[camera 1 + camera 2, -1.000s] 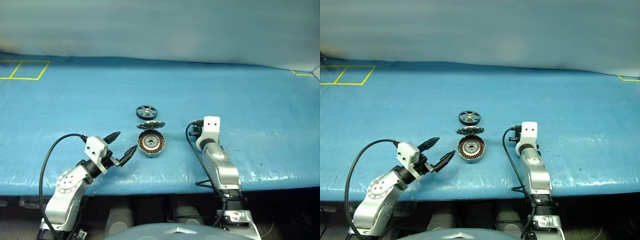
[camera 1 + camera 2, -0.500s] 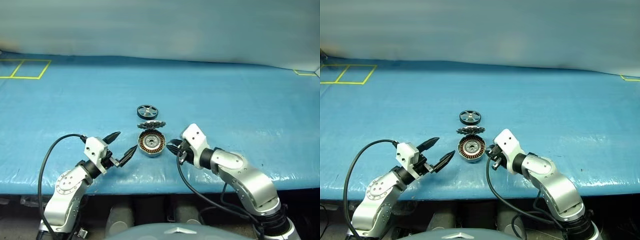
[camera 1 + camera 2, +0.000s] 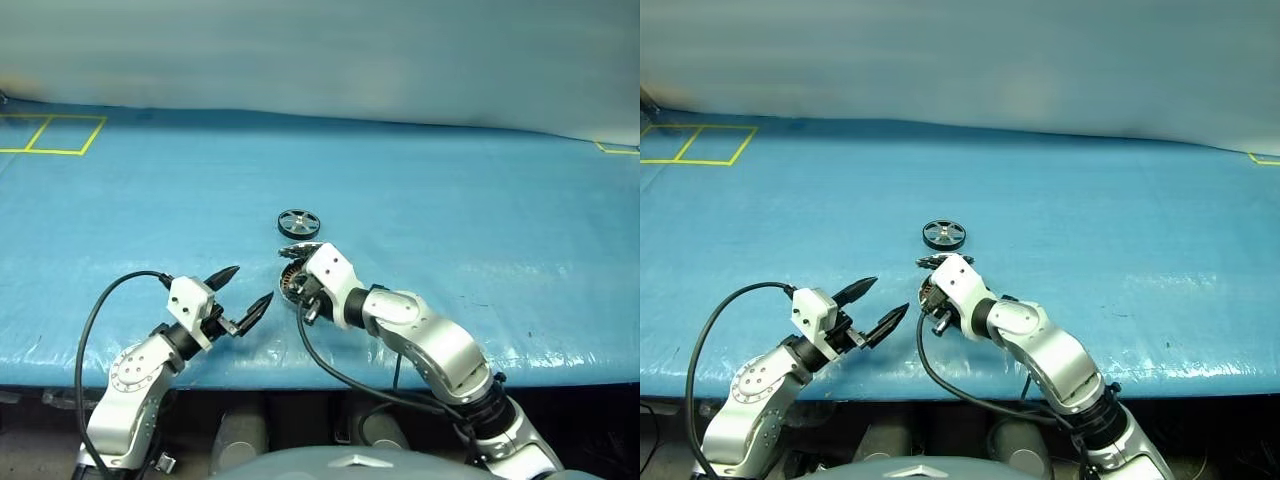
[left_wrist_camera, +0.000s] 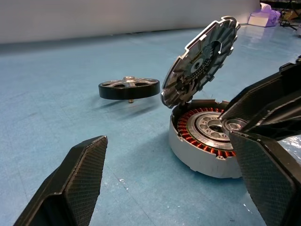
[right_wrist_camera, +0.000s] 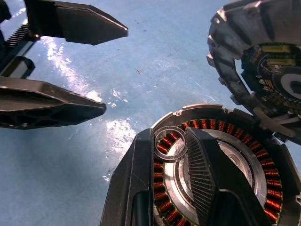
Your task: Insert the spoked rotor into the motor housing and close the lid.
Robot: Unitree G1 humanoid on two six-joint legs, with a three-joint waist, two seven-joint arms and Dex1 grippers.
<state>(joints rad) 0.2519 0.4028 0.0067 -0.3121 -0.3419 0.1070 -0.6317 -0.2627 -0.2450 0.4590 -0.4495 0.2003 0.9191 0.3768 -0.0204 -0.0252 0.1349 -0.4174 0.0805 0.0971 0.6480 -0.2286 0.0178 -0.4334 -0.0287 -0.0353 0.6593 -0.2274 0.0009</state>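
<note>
The motor housing (image 4: 202,149) sits on the blue table with its copper windings showing. Its lid (image 4: 200,63) stands tilted open at the far rim. The spoked rotor (image 3: 297,222) lies flat on the table beyond the lid, apart from both. My right gripper (image 5: 168,134) hangs over the housing's near-left rim, shut on a small silver ring (image 5: 170,128), and hides most of the housing in the head views. My left gripper (image 3: 250,284) is open and empty, level, a short way left of the housing, pointing at it.
The blue sheet (image 3: 480,200) covers the whole table, with its front edge just below both arms. Yellow tape squares (image 3: 50,135) mark the far left corner. A black cable (image 3: 95,320) loops beside my left arm.
My right arm has swung left from the housing's right side to above the housing, turning its gripper left and up. The left gripper, rotor, lid and housing have stayed put.
</note>
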